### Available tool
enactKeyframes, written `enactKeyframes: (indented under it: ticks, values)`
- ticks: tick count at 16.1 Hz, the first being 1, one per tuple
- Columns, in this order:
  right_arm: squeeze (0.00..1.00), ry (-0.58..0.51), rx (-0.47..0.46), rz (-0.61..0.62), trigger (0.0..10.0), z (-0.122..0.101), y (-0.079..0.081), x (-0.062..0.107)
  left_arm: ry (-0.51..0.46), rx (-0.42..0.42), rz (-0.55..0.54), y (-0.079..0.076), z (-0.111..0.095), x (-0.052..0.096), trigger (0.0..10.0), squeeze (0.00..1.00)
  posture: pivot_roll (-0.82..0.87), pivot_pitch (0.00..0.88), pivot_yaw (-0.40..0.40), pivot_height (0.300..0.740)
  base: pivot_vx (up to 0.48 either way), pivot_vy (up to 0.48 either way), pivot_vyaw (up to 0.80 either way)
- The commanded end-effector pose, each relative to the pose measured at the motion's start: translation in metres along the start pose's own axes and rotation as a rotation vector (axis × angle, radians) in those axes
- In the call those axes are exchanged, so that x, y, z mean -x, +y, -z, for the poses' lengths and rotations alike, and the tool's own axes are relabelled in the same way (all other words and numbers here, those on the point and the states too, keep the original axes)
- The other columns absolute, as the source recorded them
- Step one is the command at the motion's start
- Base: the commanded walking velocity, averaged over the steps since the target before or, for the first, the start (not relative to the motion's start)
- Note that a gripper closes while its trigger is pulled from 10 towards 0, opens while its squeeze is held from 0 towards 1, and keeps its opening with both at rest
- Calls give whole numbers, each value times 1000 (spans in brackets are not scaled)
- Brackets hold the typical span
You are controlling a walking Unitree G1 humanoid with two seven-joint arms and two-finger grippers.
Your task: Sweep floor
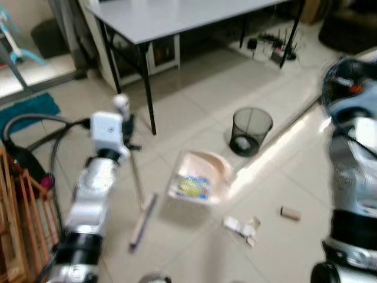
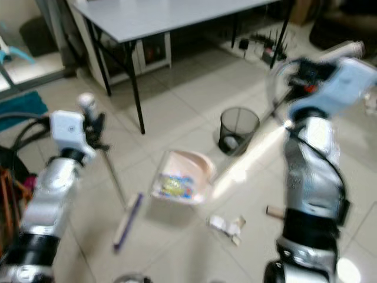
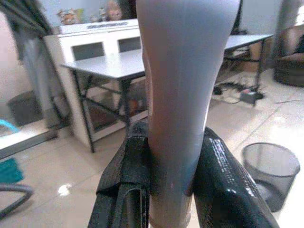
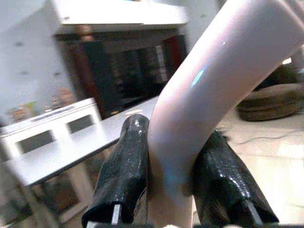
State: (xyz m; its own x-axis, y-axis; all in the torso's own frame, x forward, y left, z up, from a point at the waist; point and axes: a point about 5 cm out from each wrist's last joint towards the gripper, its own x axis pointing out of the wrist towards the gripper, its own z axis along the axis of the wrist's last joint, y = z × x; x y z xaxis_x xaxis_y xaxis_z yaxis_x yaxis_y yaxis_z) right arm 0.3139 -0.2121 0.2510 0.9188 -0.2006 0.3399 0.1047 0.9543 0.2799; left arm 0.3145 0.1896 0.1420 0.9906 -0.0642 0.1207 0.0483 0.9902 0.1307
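From the left eye view, the left gripper (image 1: pixel 121 115) is holding the top of a thin broom handle (image 1: pixel 136 183) that is running down toward the tiles, its lower end blurred, while a pink dustpan (image 1: pixel 199 180) is held above the floor just in front of the mesh bin (image 1: pixel 251 130), with scraps of paper (image 1: pixel 241 227) and a small cardboard tube (image 1: pixel 290 213) lying near it. In the right eye view, the right gripper (image 2: pixel 306 73) is raised beside a long pale pole (image 2: pixel 253 150) that is slanting down to the dustpan, likely its handle. Along the left wrist view, the two black fingers (image 3: pixel 128 175) are pressing on either side of a smooth grey grip, so that gripper is clamped on the broom. In the right wrist view, the fingers (image 4: pixel 126 166) are squeezing a curved, glossy pale tube in the same way. Both tools are looking light and stiff but slick plastic, so they may be twisting in the grip; holding high gives reach, though lower would steady the sweeping end.
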Motion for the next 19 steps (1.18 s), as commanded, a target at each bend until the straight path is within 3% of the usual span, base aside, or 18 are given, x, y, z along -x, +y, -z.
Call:
enactKeyframes:
  ticks: [1, 13, 19]
  values:
    - [0, -68, -24, -3, 10000, -15, -1, -3, -40, -15, 6, -2, -9, -3, 10000, 0, -18, 14, 37, 740, 390, 0, 0]
    - [0, -82, -58, 10, 10000, -18, -2, -6, -37, -19, 0, -1, -8, -5, 10000, 0, -18, 23, 37, 740, 392, 0, 0]
    - [0, -82, -43, 10, 10000, -18, -3, -7, -33, -20, -5, -1, -5, -3, 10000, 0, -23, 25, 35, 740, 391, 0, -296]
